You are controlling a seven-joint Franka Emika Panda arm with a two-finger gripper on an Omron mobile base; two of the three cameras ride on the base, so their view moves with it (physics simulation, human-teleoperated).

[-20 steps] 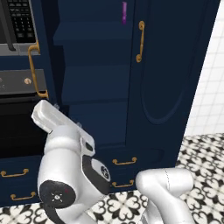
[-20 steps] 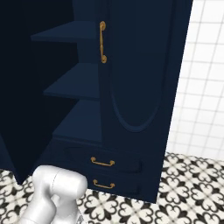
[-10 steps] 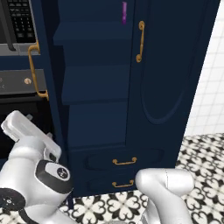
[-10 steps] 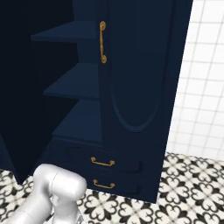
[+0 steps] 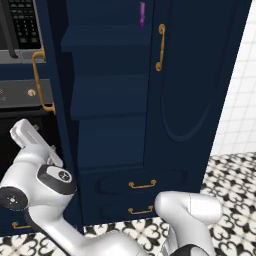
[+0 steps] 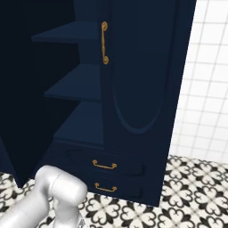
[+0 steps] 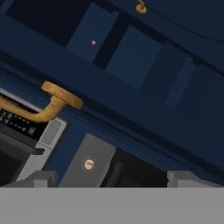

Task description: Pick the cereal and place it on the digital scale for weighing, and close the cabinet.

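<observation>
Far left in my left base view I have the black oven (image 5: 20, 30) with its keypad, and below it a grey panel. In front of that stands the open left cabinet door, edge-on, with its brass handle (image 5: 40, 80) showing. My arm is folded low at the near left, the hand reaching up toward that door edge. In the hand view the gripper (image 7: 111, 178) shows two tips set wide apart with nothing between them, so the fingers are released; the brass handle (image 7: 48, 105) lies up and to the left of them, not touched.

The cabinet (image 5: 110, 100) stands open, dark shelves bare apart from a slim purple packet (image 5: 142, 14) on the top shelf. The right door (image 6: 142, 67) is shut. Two brass-handled drawers (image 6: 104, 165) sit below. I cannot see the cereal or the scale. White tiled wall (image 6: 209, 89) lies far right.
</observation>
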